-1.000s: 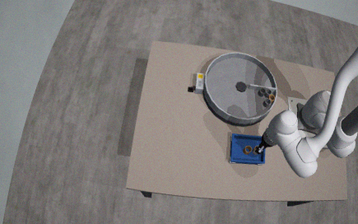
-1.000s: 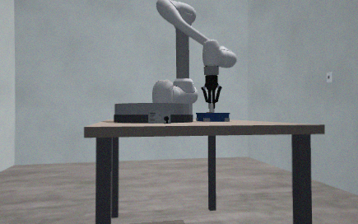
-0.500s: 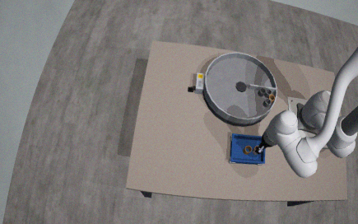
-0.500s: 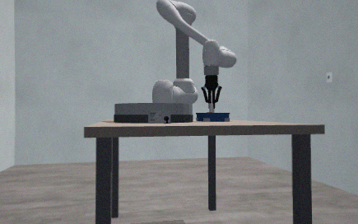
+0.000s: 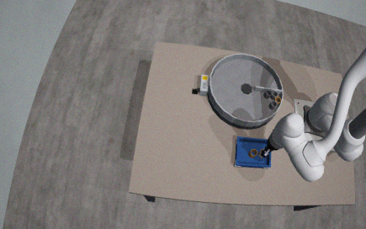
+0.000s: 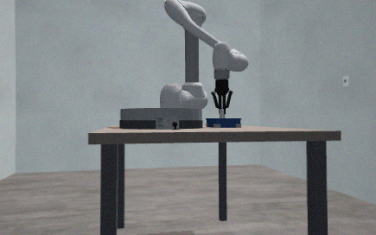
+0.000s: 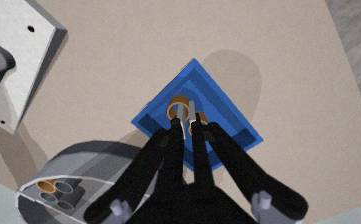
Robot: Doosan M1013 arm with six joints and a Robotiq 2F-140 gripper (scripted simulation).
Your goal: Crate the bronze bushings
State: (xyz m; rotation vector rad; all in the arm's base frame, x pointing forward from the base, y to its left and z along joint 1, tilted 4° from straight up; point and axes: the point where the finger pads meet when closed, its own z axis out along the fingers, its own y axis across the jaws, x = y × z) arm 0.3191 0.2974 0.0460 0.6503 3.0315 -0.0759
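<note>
I am holding my gripper (image 7: 187, 108) clamped on a bronze bushing (image 7: 199, 119) over the crate (image 5: 241, 157), one bushing (image 5: 253, 153) already lying inside; another bronze one (image 5: 278, 99) is waiting at 3 o'clock on the turning table (image 5: 221, 110).

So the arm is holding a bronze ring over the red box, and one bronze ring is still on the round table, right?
Nearly. The box is blue, not red, as the top view shows. The gripper does hold a bronze ring over it, and one bronze ring remains on the round table.

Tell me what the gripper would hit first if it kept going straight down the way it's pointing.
Probably the crate floor. The gripper points straight down over the crate, shut on a bronze bushing, so that bushing would likely touch first. Another bushing lies close beside the fingers; depth is unclear.
</note>
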